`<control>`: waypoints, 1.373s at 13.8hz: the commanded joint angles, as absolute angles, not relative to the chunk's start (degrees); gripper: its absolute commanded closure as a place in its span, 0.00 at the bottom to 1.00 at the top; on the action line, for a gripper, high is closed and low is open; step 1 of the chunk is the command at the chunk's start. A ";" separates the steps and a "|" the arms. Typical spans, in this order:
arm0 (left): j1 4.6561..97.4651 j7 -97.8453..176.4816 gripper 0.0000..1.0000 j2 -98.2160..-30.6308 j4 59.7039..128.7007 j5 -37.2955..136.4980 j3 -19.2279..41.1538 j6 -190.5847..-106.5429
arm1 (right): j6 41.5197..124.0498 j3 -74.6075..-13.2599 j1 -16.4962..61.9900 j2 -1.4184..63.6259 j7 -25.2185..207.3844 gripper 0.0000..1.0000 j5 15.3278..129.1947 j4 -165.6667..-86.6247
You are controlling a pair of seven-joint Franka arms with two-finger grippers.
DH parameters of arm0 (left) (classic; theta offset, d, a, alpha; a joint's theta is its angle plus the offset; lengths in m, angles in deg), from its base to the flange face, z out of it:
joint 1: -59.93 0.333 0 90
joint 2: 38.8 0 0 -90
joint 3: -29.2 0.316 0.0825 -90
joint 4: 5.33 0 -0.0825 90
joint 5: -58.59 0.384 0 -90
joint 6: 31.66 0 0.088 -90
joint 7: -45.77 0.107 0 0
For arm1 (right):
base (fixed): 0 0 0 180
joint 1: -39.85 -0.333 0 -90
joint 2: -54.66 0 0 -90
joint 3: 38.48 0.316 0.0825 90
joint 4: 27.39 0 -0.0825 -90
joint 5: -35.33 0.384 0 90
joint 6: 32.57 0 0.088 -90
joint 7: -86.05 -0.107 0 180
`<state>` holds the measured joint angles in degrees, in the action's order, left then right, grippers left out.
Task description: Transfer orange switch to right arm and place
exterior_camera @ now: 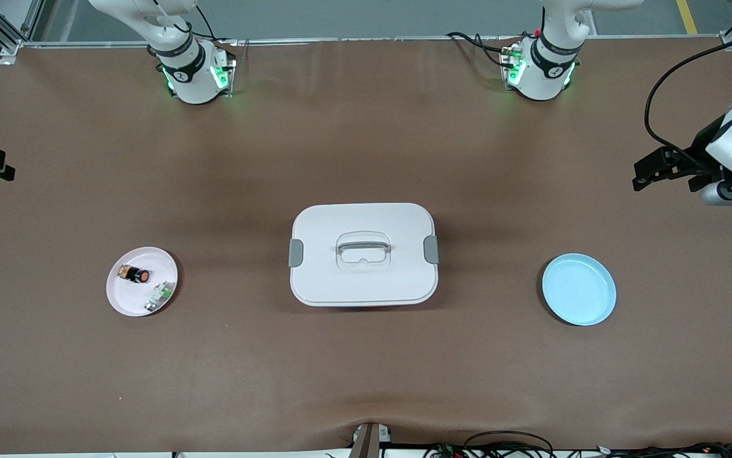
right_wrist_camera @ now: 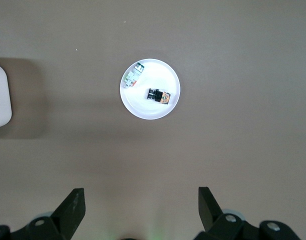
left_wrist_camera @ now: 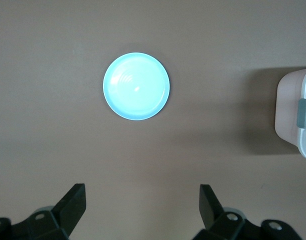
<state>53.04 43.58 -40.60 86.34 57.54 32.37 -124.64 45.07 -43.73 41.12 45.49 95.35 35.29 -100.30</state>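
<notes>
Front view: orange switch [exterior_camera: 135,275] lies on the pink plate [exterior_camera: 125,302] toward my right arm's end of the counter [exterior_camera: 366,369], beside a small green-white part [exterior_camera: 160,296]. White lidded box [exterior_camera: 364,253] mid-counter, empty blue plate [exterior_camera: 579,289] toward my left arm's end. Left end effector [exterior_camera: 668,172] hangs at that end, high off the surface; the right one only shows at the view's edge. Left wrist view: left end effector [left_wrist_camera: 142,199] wide, empty, over bare counter near the blue plate [left_wrist_camera: 136,86]. Right wrist view: right end effector [right_wrist_camera: 141,201] wide, empty, well above the pink plate [right_wrist_camera: 143,107], switch [right_wrist_camera: 158,95] on it. Nothing started, I judge. Next: drop onto the switch and pinch its stubby body without nudging the neighbour.
</notes>
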 commanded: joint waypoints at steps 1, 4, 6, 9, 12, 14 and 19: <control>53.17 44.45 0.00 -39.42 87.13 58.77 32.01 -123.77 | 45.91 -43.76 40.20 48.33 95.02 0.00 35.68 -103.85; 53.17 44.45 0.00 -39.42 87.13 59.21 32.01 -123.77 | 46.00 -43.58 40.20 48.42 95.02 0.00 35.68 -103.94; 53.17 44.45 0.00 -39.42 87.04 59.21 32.01 -123.69 | 46.18 -43.41 40.11 48.33 95.02 0.00 35.68 -103.94; 53.17 44.45 0.00 -39.50 87.04 59.21 32.01 -123.69 | 46.18 -43.32 40.20 48.41 95.02 0.00 35.68 -103.94; 53.17 44.45 0.00 -39.42 87.04 59.21 32.01 -123.69 | 46.44 -43.32 40.20 48.42 95.02 0.00 35.68 -103.94; 53.17 44.45 0.00 -39.42 87.04 59.21 32.01 -123.69 | 46.44 -43.41 40.28 48.42 95.02 0.00 35.68 -103.94; 53.17 44.45 0.00 -39.51 87.04 59.21 32.01 -123.69 | 46.88 -43.23 40.02 48.42 89.50 0.00 36.82 -104.03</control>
